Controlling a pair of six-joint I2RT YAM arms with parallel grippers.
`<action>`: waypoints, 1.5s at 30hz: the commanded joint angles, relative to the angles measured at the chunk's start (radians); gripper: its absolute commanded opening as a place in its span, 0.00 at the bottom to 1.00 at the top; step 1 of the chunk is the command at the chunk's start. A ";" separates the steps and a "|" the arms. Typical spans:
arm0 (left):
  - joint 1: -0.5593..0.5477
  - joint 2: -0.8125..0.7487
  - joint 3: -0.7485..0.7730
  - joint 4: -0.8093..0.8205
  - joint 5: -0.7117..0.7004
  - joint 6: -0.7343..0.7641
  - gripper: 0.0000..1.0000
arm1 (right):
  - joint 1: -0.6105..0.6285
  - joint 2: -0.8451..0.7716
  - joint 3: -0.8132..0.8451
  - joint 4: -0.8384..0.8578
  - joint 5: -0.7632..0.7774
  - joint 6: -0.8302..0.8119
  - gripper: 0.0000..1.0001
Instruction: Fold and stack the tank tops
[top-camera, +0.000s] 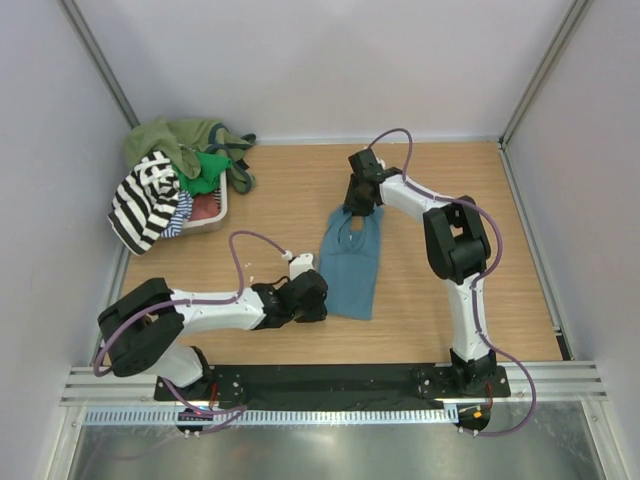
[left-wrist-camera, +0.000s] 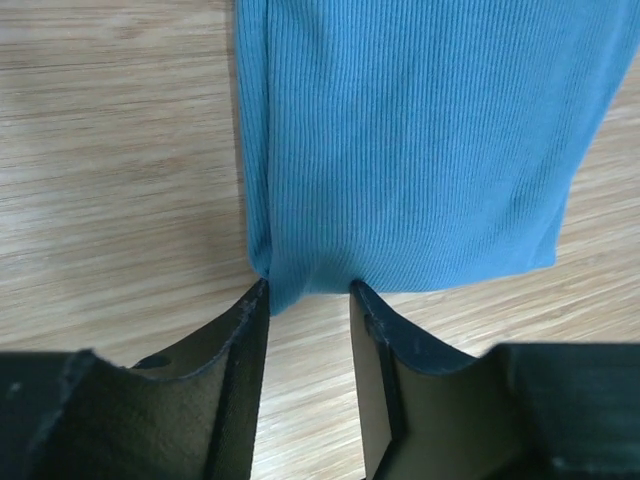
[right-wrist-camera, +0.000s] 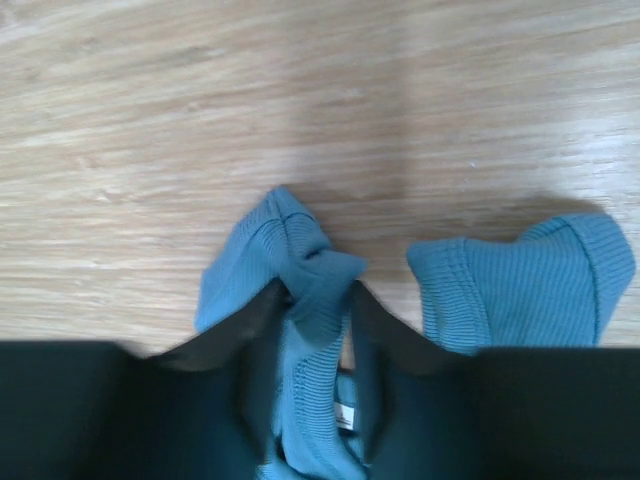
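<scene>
A teal-blue tank top (top-camera: 352, 262) lies flat and lengthwise on the middle of the wooden table, straps at the far end. My left gripper (top-camera: 318, 296) sits low at its near left hem corner. In the left wrist view the jaws of the left gripper (left-wrist-camera: 308, 288) stand apart, with the corner of the teal top (left-wrist-camera: 420, 150) just reaching between the tips. My right gripper (top-camera: 358, 208) is at the strap end. In the right wrist view the right gripper (right-wrist-camera: 320, 288) is closing on one bunched strap (right-wrist-camera: 305, 255), and the other strap (right-wrist-camera: 520, 280) lies loose to its right.
At the back left a heap of tank tops fills a white basket (top-camera: 214, 216): a black-and-white striped one (top-camera: 145, 200) hangs over the edge, an olive one (top-camera: 165, 140) and a green one (top-camera: 208, 170) lie on top. Walls close in the table on three sides.
</scene>
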 joint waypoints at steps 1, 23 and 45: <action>0.003 0.024 0.012 0.030 0.015 0.017 0.35 | 0.001 0.015 0.070 0.031 -0.002 0.020 0.31; 0.003 0.023 -0.008 0.016 0.024 0.014 0.00 | -0.008 0.133 0.297 0.084 -0.087 -0.073 0.48; 0.003 -0.114 -0.033 -0.070 -0.005 0.002 0.24 | 0.075 -0.591 -0.444 0.023 -0.053 -0.130 0.54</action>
